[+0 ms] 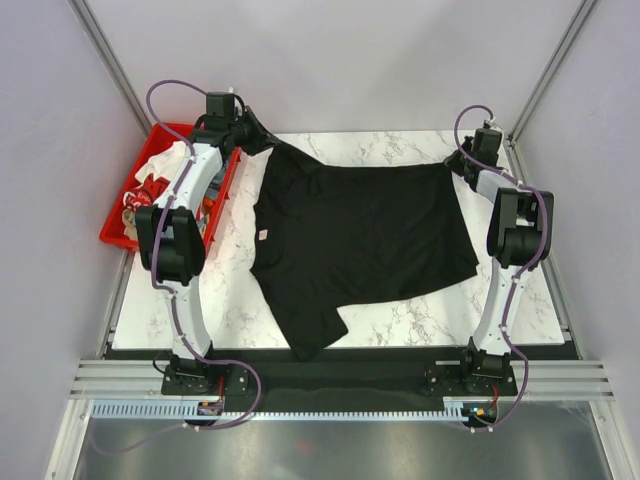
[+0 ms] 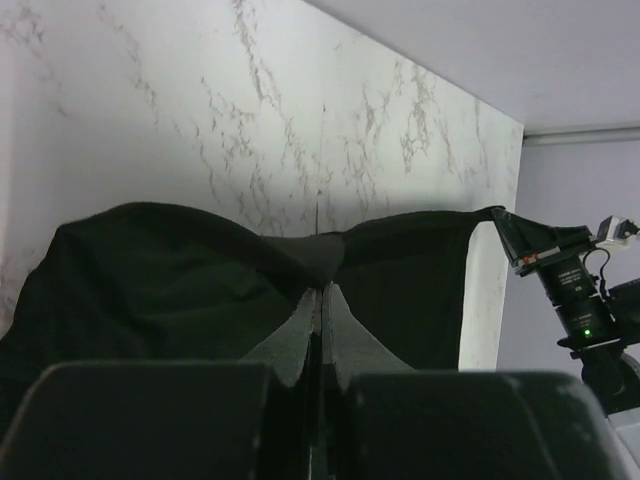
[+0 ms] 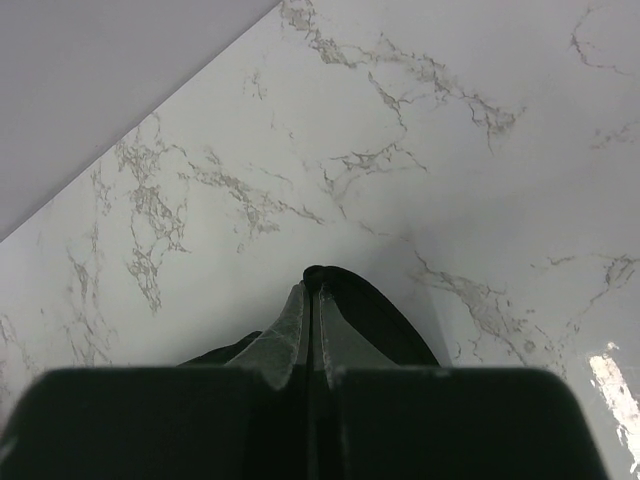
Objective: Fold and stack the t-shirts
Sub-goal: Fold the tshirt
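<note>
So, quick count: one black t-shirt [image 1: 360, 240] is out on the marble table [image 1: 400, 325], and both arms have hold of it. It's spread mostly flat, neck toward the left, with one small neck label [image 1: 264, 235] showing and one sleeve poking toward the near edge.

Left gripper [image 1: 262, 137] is at the far-left corner of the shirt, jaws clamped tight on a bunched bit of black cloth. From the left wrist camera you can see the two fingers pressed together with the fabric pinched at their tips. Right gripper [image 1: 455, 163] is at the far-right corner doing the same thing: jaws squeezed together on a small fold of the black tee, marble right underneath. The shirt's far edge runs between the two grips.

One red bin [image 1: 112, 232] sits on the far-left part of the table, partly under the left arm. In it I can make out two more tees: one white t-shirt [image 1: 165, 160] and one red t-shirt [image 1: 142, 192] with white lettering. Anything beyond those two is hidden by the arm, so I can't tell.
</note>
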Robot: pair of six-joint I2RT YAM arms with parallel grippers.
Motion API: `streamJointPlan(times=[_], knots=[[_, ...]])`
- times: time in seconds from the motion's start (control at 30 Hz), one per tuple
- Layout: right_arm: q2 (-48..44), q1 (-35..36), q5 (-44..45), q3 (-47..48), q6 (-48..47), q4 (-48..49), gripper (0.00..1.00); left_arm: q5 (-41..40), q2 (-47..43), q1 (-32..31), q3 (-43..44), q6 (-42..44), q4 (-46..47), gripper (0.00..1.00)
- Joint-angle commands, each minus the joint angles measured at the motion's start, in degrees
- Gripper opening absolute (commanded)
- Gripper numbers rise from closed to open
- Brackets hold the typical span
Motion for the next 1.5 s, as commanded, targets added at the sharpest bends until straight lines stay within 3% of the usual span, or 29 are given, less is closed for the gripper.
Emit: streamJointPlan(times=[0.0,0.23,0.9,1.13,1.47], knots=[[-5.4,-0.4,-0.7,-1.7,-0.2,0.4,0.00,0.7,-5.0,0.4,-3.0,1.1,-3.1,0.02],[-10.8,-0.5,0.1,-8.6,-0.4,-0.9,0.00,2.6,-9.0,0.1,-11.5,1.4,-3.6,0.02],[-15.5,-1.3,2.0,-15.3,-0.6,-11.1,0.00,5.6,-22.9,-0.8,-31.6,1.0,-6.3,0.02],[-16.7,-1.3,0.6,-21.2,-0.5,-6.8,0.00,3.0,-24.4,-2.9,-39.2,-0.5,-4.8,0.02],[-17.8,-1.6,1.6,-19.1,-2.2,-8.0,0.00,-1.1,-25.1,-4.5,-44.9,-1.2,-4.0,0.02]])
